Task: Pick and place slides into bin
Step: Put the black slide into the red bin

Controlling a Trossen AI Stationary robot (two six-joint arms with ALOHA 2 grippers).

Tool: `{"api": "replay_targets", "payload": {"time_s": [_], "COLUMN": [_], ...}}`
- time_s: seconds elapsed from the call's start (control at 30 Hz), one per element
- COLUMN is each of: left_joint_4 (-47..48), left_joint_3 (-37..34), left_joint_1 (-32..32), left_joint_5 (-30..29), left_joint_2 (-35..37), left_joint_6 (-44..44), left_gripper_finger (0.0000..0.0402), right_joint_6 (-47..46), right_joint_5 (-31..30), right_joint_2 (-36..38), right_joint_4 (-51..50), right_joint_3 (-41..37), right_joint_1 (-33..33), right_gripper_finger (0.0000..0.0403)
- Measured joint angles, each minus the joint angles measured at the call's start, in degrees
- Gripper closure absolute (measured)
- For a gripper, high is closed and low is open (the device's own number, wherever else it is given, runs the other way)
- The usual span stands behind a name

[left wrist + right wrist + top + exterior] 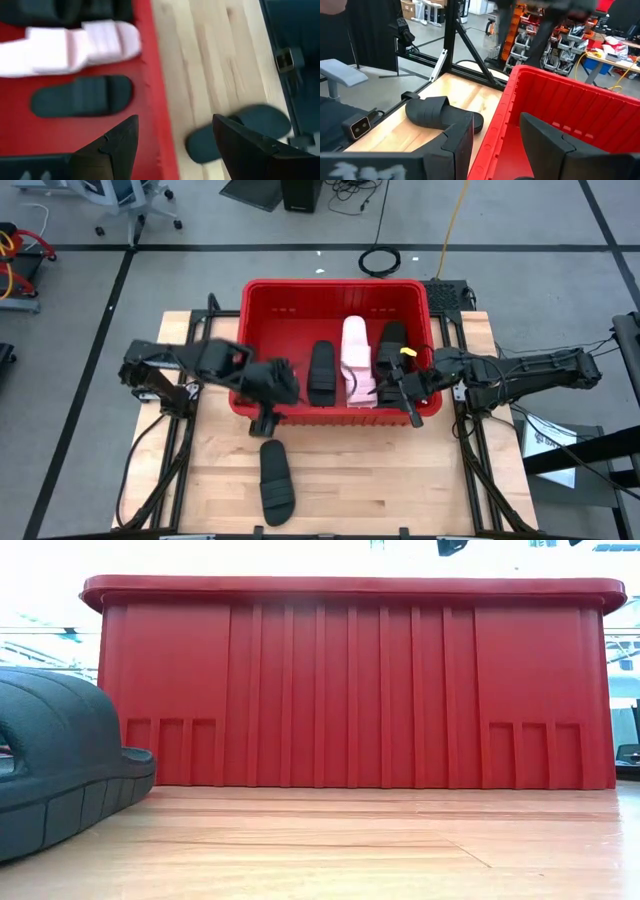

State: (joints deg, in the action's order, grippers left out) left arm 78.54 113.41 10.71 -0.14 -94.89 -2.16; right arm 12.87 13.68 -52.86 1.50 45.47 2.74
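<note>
The red bin (340, 298) stands at the table's far middle. Inside it lie a black slide (322, 372), two overlapping pale pink slides (355, 350) and two more overlapping black slides (392, 342). One black slide (276, 478) lies sole down on the table near the front edge; it also shows in the low view (60, 770). My left gripper (266, 422) is open and empty above the bin's near rim (150, 100). My right gripper (412, 413) is open and empty above the rim's near right part (495, 135).
The bin's near wall (350, 690) stands tall between the table's front and the bin's inside. Bare wooden table (400, 480) lies to the right of the loose slide. Dark frame bars (470, 450) run along both table sides.
</note>
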Motion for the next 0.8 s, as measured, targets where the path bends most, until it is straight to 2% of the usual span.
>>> {"api": "replay_targets", "payload": {"time_s": [0.37, 0.8], "left_joint_4": [-9.7, -22.6], "left_joint_3": [-17.9, -29.8], "left_joint_1": [6.7, 12.8], "left_joint_5": [0.5, 3.1], "left_joint_2": [0.0, 0.0], "left_joint_6": [-9.8, -20.4], "left_gripper_finger": [0.0153, 0.0153], "right_joint_6": [-0.4, -1.7], "right_joint_5": [0.0, 0.0], "right_joint_2": [0.0, 0.0], "right_joint_4": [0.0, 0.0], "right_joint_3": [0.0, 0.0], "right_joint_1": [0.1, 0.1], "right_gripper_finger": [0.0252, 0.0252]}}
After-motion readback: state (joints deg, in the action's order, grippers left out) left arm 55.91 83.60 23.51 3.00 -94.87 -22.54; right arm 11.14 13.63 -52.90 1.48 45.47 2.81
